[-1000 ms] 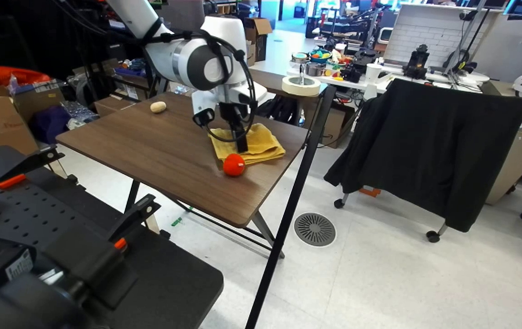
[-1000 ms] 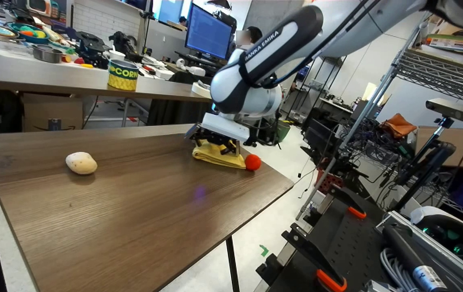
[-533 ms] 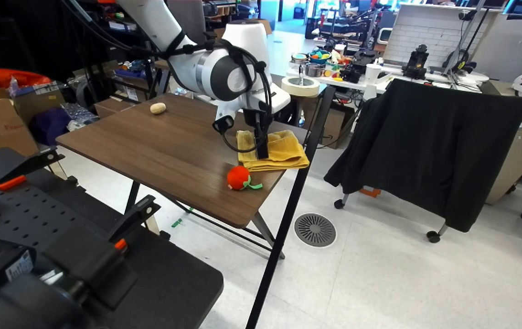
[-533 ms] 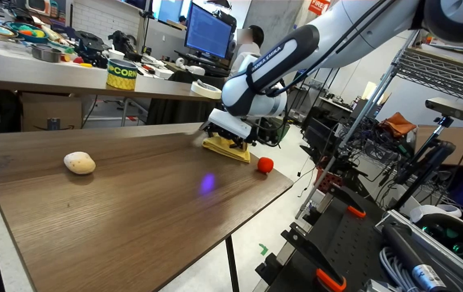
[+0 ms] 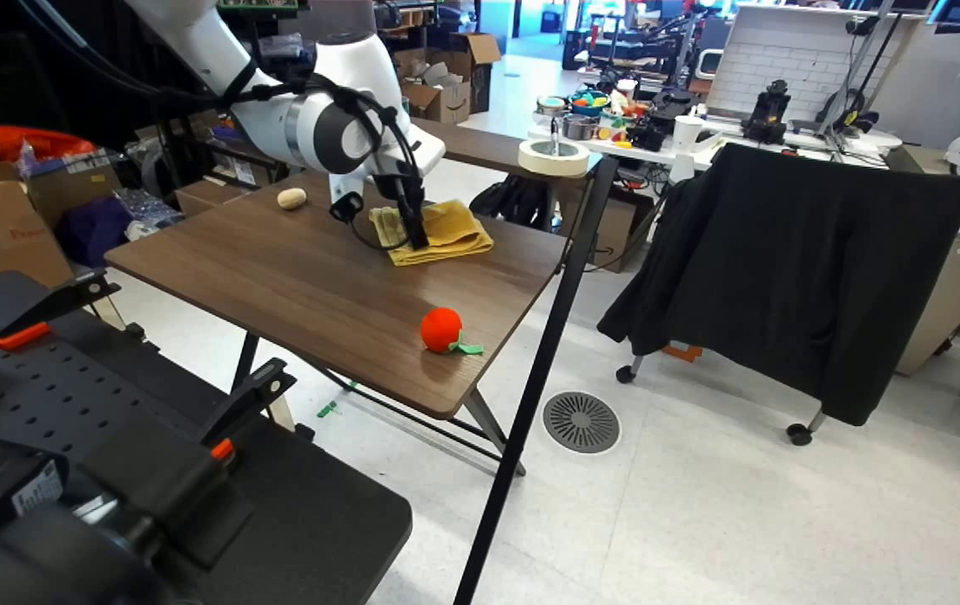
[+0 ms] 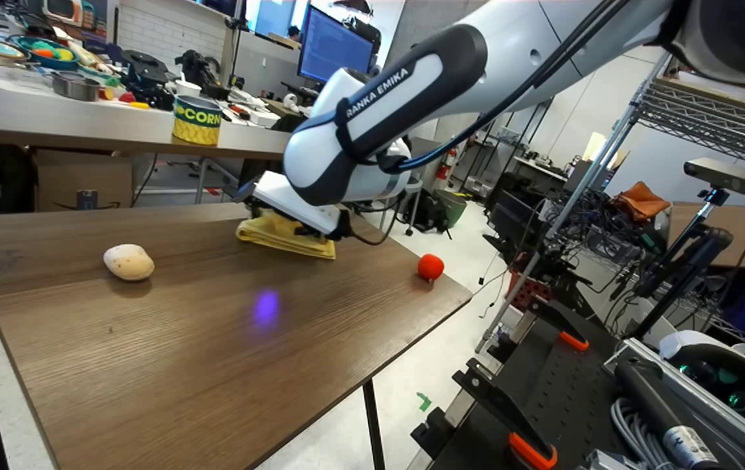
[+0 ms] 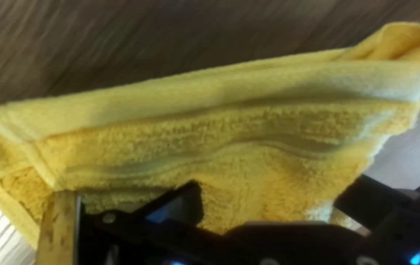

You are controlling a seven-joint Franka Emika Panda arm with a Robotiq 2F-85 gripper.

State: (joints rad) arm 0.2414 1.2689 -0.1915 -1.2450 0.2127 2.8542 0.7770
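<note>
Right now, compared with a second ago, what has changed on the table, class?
The hand and towel moved to the edge of the table, then back toward the potato. The ball shifted nearer a corner, clear of the towel. No grip visibly changed. The potato stayed put.

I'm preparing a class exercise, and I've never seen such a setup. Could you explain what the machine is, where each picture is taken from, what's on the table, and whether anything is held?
This is a robot arm ending in a two-fingered gripper. Two pictures look on from outside, from different places; the close-up comes from the arm's wrist. On the brown table lie a folded yellow cloth, a red ball with a green strip, and a pale, potato-shaped object. The gripper's jaws stand wide apart; it touches the cloth, but nothing looks clamped.
</note>
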